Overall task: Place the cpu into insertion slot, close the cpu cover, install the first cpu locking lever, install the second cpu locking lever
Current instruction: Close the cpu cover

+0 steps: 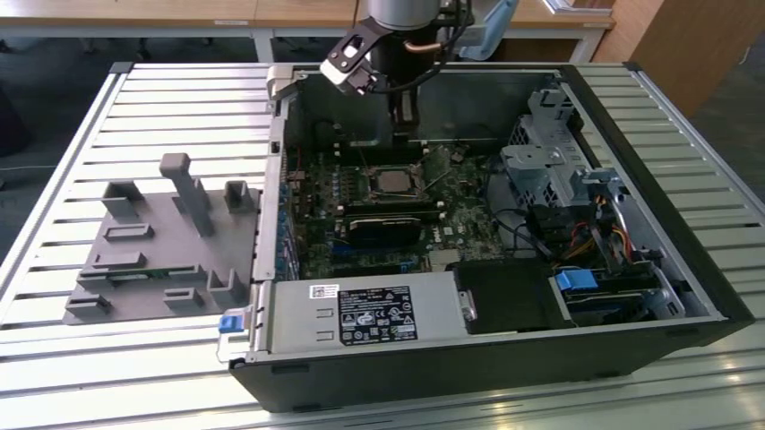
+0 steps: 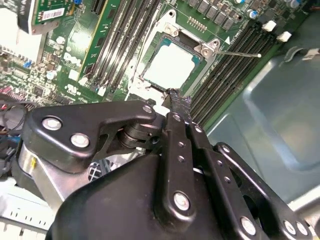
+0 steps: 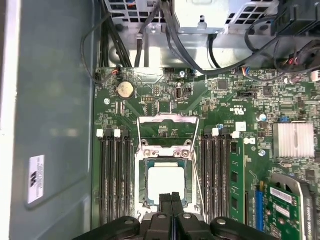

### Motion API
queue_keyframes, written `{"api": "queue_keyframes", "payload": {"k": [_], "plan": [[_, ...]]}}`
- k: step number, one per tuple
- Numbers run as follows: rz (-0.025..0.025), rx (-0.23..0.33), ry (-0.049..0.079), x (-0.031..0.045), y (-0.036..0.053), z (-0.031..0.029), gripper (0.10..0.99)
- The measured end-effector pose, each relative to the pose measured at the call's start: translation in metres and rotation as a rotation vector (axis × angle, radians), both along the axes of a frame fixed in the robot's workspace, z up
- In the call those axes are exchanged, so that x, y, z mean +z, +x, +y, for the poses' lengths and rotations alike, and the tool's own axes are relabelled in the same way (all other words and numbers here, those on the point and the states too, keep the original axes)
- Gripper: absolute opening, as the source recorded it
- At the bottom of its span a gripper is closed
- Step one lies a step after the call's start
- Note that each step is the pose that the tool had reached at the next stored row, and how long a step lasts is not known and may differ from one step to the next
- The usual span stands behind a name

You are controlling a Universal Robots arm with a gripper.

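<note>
My black fingers (image 3: 171, 200) are pressed together with nothing between them, tips hovering right at the near edge of the small square dark socket recess with a silver rim (image 3: 141, 180). The flat square chip with a dull silver-grey top (image 3: 164, 181) is seated inside that recess, green motherboard (image 3: 220, 107) all around. Just beyond it, the thin silver frame plate with a square window (image 3: 168, 118) looks swung back off the chip.

cpu (image 3: 164, 182) in insertion slot (image 3: 141, 186) | memory slots (image 3: 114, 175) flank both sides | hand (image 3: 171, 197) over slot's edge
</note>
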State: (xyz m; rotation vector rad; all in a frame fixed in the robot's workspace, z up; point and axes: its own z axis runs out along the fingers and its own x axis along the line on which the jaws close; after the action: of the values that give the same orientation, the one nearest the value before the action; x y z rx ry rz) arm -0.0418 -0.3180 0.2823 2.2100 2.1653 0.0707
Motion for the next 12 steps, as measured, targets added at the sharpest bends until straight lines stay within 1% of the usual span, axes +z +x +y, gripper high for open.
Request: {"api": "queue_keyframes", "payload": {"k": [3,4,8,9,12], "plan": [[0.0,0.0,0.0,0.0083,0.0,0.0,0.106],[0.0001,0.0,0.0,0.0095,0.0,0.0,0.106],[0.0,0.0,0.0,0.0096,0.0,-0.0004,0.106],[0.0001,0.0,-0.001,0.0096,0.0,-0.0015,0.106],[0.0001,0.0,0.0,0.0095,0.0,-0.0075,0.106]]}}
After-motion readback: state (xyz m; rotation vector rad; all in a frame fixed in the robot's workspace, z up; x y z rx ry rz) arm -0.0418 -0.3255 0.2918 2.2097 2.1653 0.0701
